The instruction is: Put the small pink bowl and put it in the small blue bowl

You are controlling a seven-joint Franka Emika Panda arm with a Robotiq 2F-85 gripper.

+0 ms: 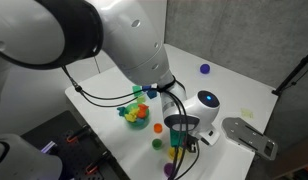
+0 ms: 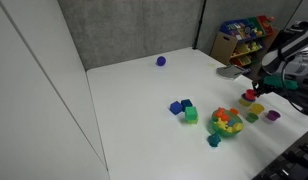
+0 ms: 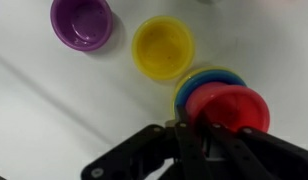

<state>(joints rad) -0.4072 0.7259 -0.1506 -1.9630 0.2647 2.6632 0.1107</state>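
In the wrist view the small pink bowl sits tilted over the small blue bowl, covering most of it. My gripper is closed, its fingers pinching the pink bowl's near rim. In an exterior view the gripper hangs low over the bowls near the table's front edge. In an exterior view the gripper is at the table's right end. I cannot tell whether the pink bowl rests in the blue bowl or is held just above it.
A yellow bowl and a purple bowl stand beside the blue one. A pile of colourful toys and blue and green blocks lie nearby. A purple ball is far back. The table edge is close.
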